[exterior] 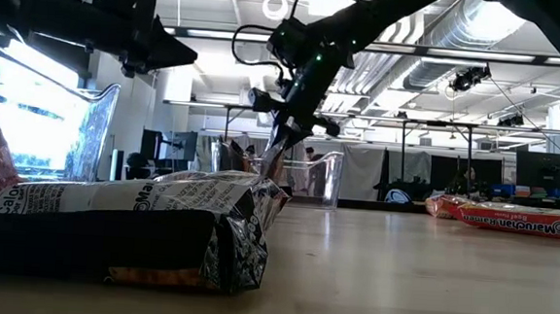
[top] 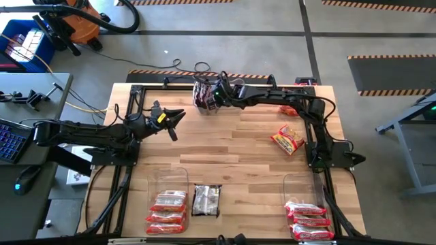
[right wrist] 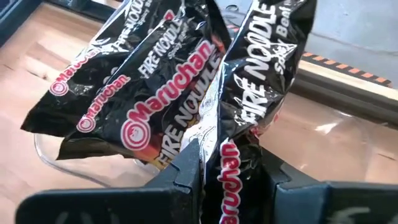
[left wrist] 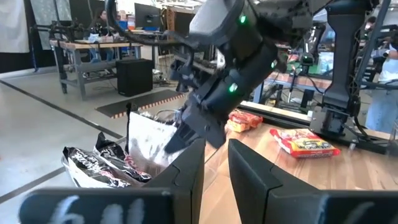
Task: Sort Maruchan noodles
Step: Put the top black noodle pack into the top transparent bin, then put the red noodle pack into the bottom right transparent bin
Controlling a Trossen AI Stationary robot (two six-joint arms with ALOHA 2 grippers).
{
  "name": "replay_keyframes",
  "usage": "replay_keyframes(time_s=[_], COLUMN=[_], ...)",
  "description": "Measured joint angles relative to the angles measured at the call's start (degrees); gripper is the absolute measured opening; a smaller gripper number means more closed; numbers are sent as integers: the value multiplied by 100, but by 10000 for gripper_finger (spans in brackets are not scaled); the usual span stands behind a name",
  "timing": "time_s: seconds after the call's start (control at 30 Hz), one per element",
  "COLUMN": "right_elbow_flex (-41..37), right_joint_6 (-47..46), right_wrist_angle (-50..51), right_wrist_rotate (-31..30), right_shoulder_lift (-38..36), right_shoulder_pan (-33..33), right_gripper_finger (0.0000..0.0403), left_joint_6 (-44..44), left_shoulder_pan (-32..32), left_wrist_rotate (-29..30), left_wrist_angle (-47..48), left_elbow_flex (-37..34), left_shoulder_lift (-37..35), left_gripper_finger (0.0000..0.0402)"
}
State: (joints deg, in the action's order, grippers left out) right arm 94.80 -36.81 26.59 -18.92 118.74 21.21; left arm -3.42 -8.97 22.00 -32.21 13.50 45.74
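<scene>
A clear bin [top: 203, 95] at the table's far edge holds several black-silver Maruchan packets [right wrist: 155, 93]. My right gripper [right wrist: 230, 171] reaches into it from above and is shut on one of them. My left gripper [top: 174, 120] hovers nearly closed over the table's left part, touching nothing. Two orange-red packets lie flat on the right side, one [top: 287, 139] in the open and one [top: 289, 109] beside the right arm. One dark packet [top: 206, 201] lies near the near edge. Red packets [top: 167, 211] and red-and-white packets [top: 310, 219] are stacked in the near bins. My right gripper pinches a black-silver packet between its two fingers at a crumpled end [right wrist: 229, 155]. The fingers come from above, pointing down [exterior: 283, 143]. The packet stands roughly upright among the other dark packets in the bin. I cannot tell whether it is lifted clear of them.
Two clear bins stand near the near edge, one on the left [top: 169, 182] and one on the right [top: 303, 187]. A black frame [top: 129, 136] runs along the table's sides. The middle of the wooden top [top: 225, 150] is bare. In the low view the dark packet [exterior: 110, 225] fills the foreground.
</scene>
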Motion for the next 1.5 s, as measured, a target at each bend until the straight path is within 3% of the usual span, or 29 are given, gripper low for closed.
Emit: replay_keyframes(time_s=[0.27,0.6,0.87,1.1,1.37,1.43,1.5], right_elbow_flex=[-6,-6,-6,-4,11,-46,-457], right_joint_6=[355,660,898,1811,2834,2939,3043], right_wrist_angle=[-380,-820,-848,-741,-498,-520,-1335], right_wrist_rotate=[9,478,586,529,-339,-343,-223], right_shoulder_lift=[213,219,222,-340,-1106,-1068,-1051], right_shoulder_pan=[2,1,45,-43,-603,-730,-834], right_gripper_finger=[76,177,181,144,12,12,12], left_joint_6=[0,52,57,61,195,214,216], left_shoulder_pan=[2,-1,-1,2,2,2,2], left_wrist_rotate=[-7,-50,-50,-50,-217,-221,-226], left_wrist_angle=[32,53,89,135,131,108,111], left_elbow_flex=[0,0,0,0,0,0,0], left_shoulder_lift=[0,0,0,0,0,0,0], left_gripper_finger=[62,62,62,62,62,62,62])
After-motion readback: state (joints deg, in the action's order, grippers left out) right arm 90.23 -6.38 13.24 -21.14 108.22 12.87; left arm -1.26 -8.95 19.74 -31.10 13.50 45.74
